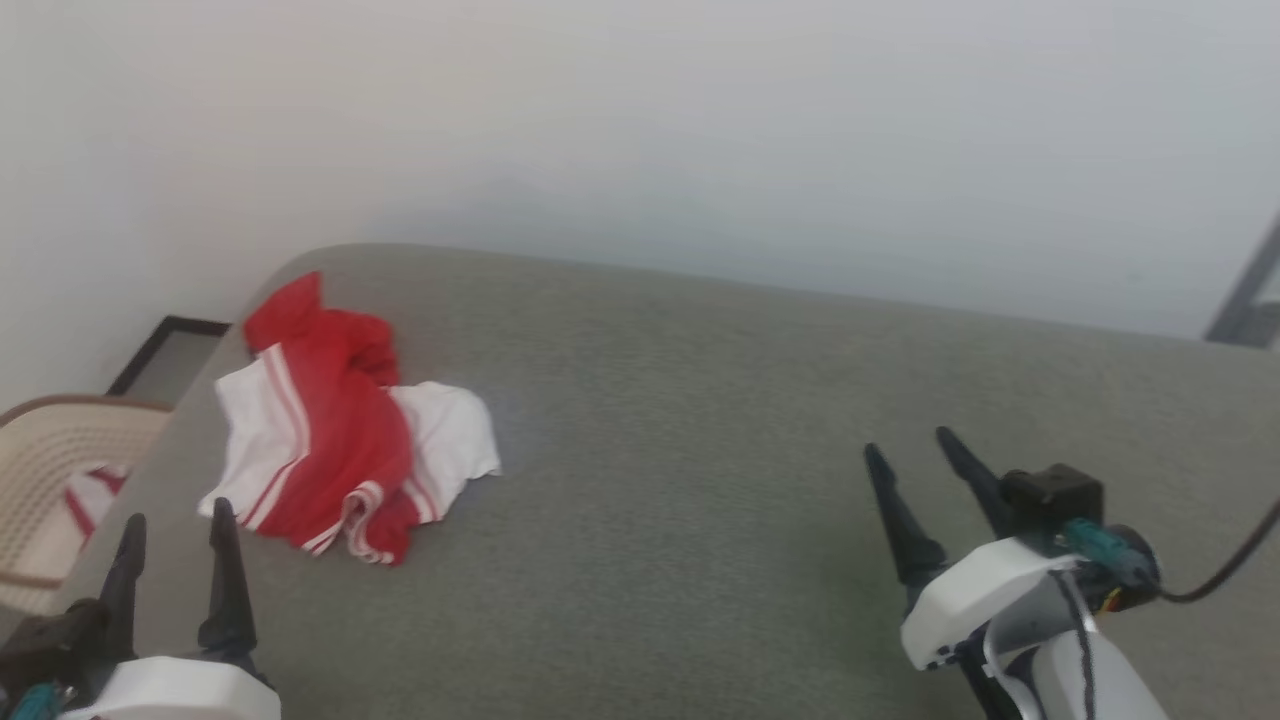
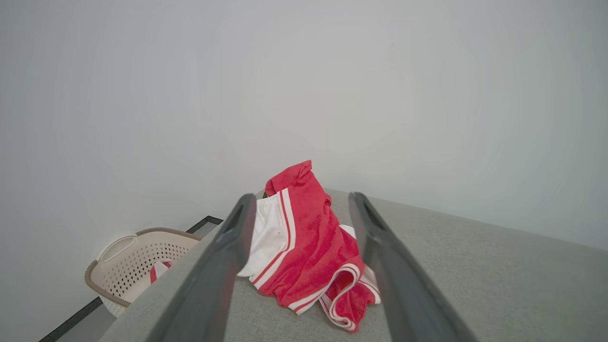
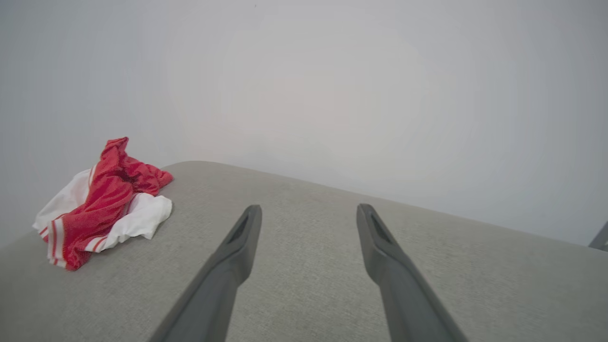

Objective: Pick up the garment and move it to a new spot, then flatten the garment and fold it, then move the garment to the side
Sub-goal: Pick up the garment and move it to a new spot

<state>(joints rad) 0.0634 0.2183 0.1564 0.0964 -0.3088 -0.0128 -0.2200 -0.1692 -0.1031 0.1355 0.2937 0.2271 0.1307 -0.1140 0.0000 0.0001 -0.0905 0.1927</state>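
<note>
The left gripper (image 1: 178, 515) stood with its jaws wide apart and nothing between them. Its dark fingertips (image 1: 222, 508) stopped just short of the near edge of the garment (image 1: 340, 440). In the left wrist view the garment showed framed between those two fingers, lying beyond them. The right gripper (image 1: 908, 442) was likewise spread open and empty, well to the right of the garment. The garment itself lay in a crumpled heap (red cloth bunched over white panels, striped trim curling at the front, one red end poking up at the back). Under it was a grey fabric-covered surface (image 1: 700, 450), whose rounded corner lay just behind the garment. Left of the garment and lower down stood a pale perforated basket (image 1: 45, 470) holding a scrap of red-and-white cloth. A plain white wall (image 1: 640, 120) rose behind the garment.
</note>
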